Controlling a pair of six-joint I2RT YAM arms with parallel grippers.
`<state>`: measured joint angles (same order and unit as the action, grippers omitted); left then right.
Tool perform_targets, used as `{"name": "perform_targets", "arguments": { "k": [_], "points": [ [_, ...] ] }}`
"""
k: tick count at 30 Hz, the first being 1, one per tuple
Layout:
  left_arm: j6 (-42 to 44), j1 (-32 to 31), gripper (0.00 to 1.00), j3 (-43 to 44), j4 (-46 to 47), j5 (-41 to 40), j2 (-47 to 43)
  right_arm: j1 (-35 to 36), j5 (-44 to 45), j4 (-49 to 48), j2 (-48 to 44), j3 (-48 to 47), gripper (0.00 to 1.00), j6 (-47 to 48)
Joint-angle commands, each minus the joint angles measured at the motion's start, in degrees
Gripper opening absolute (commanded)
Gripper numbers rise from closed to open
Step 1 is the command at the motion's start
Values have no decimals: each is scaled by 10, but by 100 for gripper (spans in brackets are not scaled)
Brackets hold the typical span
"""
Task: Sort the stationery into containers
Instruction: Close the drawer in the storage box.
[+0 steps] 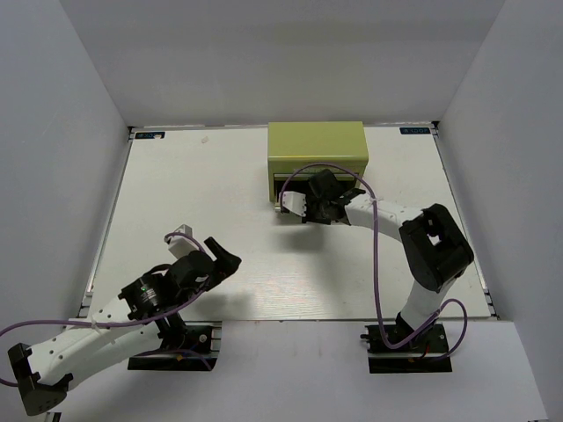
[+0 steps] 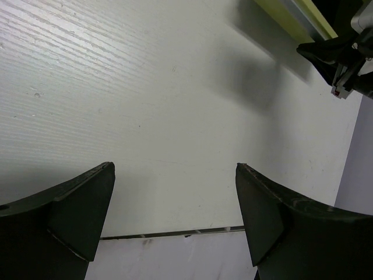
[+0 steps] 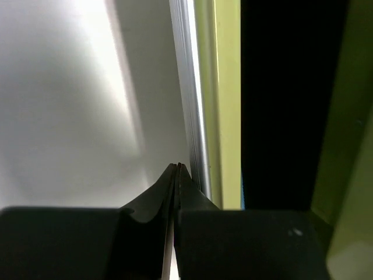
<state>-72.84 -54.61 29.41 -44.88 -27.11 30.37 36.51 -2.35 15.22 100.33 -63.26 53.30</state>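
Olive-green box (image 1: 317, 145) sits far back; our right gripper (image 3: 177, 169), pinched closed on nothing, is at its drawer (image 3: 205, 87) edge, so we'd push squarely, gently. Meanwhile our left gripper (image 2: 175, 168) gapes empty. Markers unseen.

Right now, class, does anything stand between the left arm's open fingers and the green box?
Yes. The right fingers, shut, sit against the front of the green box, the side facing the left fingers. Nothing else visible lies on the table between them.
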Motion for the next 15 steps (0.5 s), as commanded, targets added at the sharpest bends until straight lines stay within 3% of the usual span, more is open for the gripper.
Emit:
{"name": "perform_targets", "arguments": {
  "k": [1,15],
  "points": [
    [6,-1,95,1,9,-2,1,-1,92,-139,-13,9,0,-2],
    [6,-1,95,6,9,-2,7,1,176,-276,39,2,0,58]
  ]
}}
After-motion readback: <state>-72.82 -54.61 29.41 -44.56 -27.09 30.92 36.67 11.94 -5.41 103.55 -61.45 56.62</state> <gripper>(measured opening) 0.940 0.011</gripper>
